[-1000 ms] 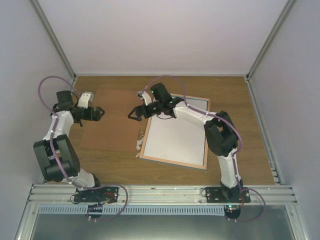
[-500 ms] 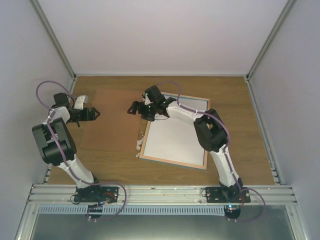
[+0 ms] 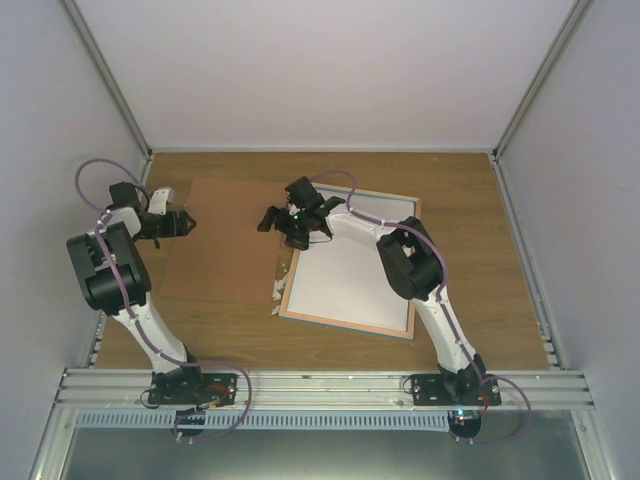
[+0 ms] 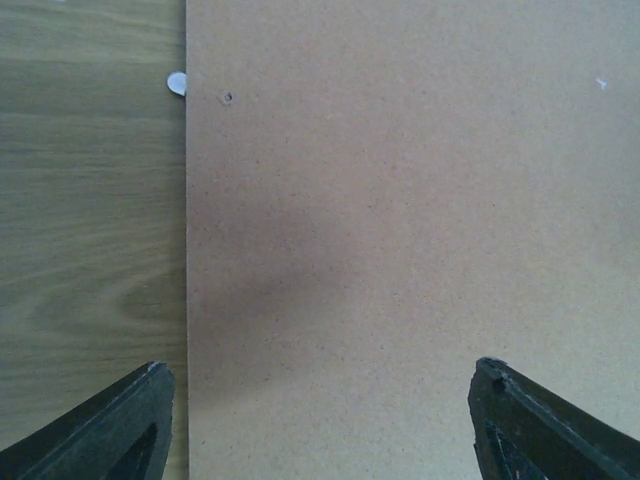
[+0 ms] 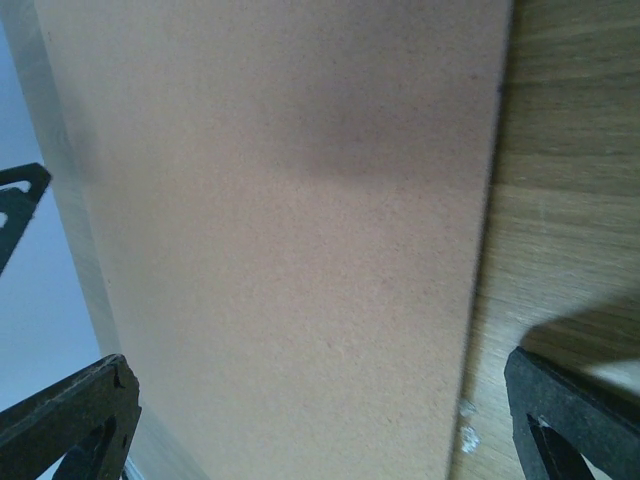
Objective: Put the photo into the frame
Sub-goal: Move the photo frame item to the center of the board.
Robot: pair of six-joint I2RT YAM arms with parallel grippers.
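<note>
Wooden table (image 3: 480,260): frame (image 3: 345,325) flat at 3 o'clock of the backing panel (image 3: 220,255), photo not discernible; left gripper (image 3: 191,222) and right gripper (image 3: 266,219), jaws apart and empty, flank the panel, so we judge lifting it by its edges comes next.

Left arm (image 3: 130,300): white shells between bulky black joint housings, rising from the left part of the aluminium rail (image 3: 320,385).
Right arm (image 3: 440,320): same white-and-black build, on the rail's right part.
Bases: black plates, the left base (image 3: 190,388) and the right base (image 3: 450,388), bolted onto the rail.
Cables: a mauve cable (image 3: 90,180) runs along each arm and loops at its end far from the rail.
Left gripper (image 3: 190,224): black, with a pale block behind it.
Right gripper (image 3: 266,218): black, with a small green light (image 3: 296,214).
Fingers (image 4: 130,425): matte black wedges with triangular cut-outs.
</note>
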